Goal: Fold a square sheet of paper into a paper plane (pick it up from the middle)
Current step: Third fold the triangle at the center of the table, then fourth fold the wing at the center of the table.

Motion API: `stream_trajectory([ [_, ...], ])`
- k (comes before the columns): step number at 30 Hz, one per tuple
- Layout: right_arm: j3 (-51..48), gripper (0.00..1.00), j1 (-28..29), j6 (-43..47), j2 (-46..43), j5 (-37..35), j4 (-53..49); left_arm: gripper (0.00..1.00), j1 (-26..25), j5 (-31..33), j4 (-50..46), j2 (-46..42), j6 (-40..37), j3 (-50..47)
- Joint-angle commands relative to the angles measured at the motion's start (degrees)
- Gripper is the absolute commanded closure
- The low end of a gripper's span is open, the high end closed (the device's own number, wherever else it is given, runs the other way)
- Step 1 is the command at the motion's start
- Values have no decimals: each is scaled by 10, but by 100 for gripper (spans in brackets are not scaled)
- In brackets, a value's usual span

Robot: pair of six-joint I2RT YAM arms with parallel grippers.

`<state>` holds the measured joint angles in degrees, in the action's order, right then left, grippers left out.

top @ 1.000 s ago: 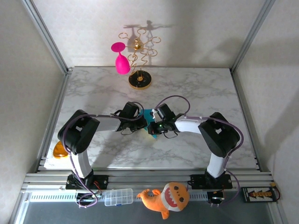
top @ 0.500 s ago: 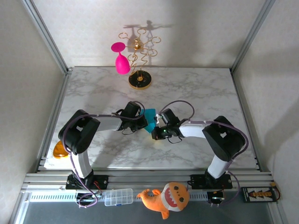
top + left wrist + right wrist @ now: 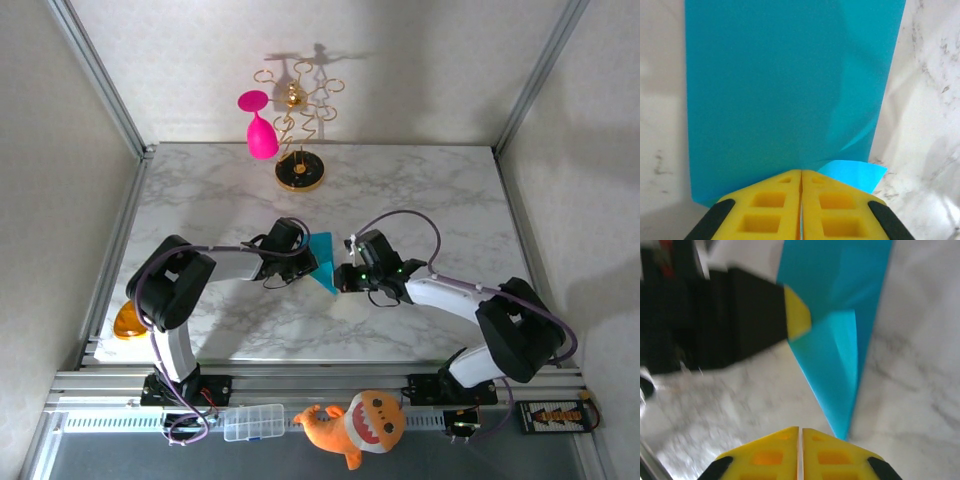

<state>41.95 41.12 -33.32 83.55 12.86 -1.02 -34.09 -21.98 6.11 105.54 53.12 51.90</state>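
Note:
The turquoise square sheet of paper [image 3: 322, 264] is folded into a narrow shape with layered flaps and a point toward the near edge. It lies mid-table. My left gripper [image 3: 303, 262] is shut on its left edge. In the left wrist view the paper [image 3: 790, 90] spreads ahead of the closed yellow left gripper [image 3: 801, 172], its edge pinched between the pads. My right gripper [image 3: 343, 279] sits just right of the paper's tip. It is shut on nothing, and in the right wrist view the right gripper [image 3: 800, 429] is just short of the paper [image 3: 840, 340].
A gold stand [image 3: 299, 176] with a pink goblet [image 3: 261, 136] hanging on it stands at the back. An orange plush toy [image 3: 355, 424] and a clear plastic box [image 3: 254, 422] lie on the front rail. An orange object [image 3: 127, 322] sits at the table's left edge.
The right gripper has risen and moved slightly to the right, and its arm has swung out to the right. The left gripper has kept its hold on the paper.

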Motion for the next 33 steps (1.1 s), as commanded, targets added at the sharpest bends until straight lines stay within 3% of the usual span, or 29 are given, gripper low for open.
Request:
stream_trajectory([
  [1,30,93,-3,-51,37,-42,2,91,-20,12,32,3,87,-28],
  [5,52,98,0,-76,86,-35,3,91,-29,8,77,0,126,-34],
  [13,49,97,-4,-86,128,-52,-22,85,-16,5,75,-37,120,-36],
  [23,20,84,-11,-111,150,-44,-20,69,21,11,51,-112,99,-93],
  [33,12,81,-25,-123,158,-32,-22,65,17,-8,72,-83,104,-97],
])
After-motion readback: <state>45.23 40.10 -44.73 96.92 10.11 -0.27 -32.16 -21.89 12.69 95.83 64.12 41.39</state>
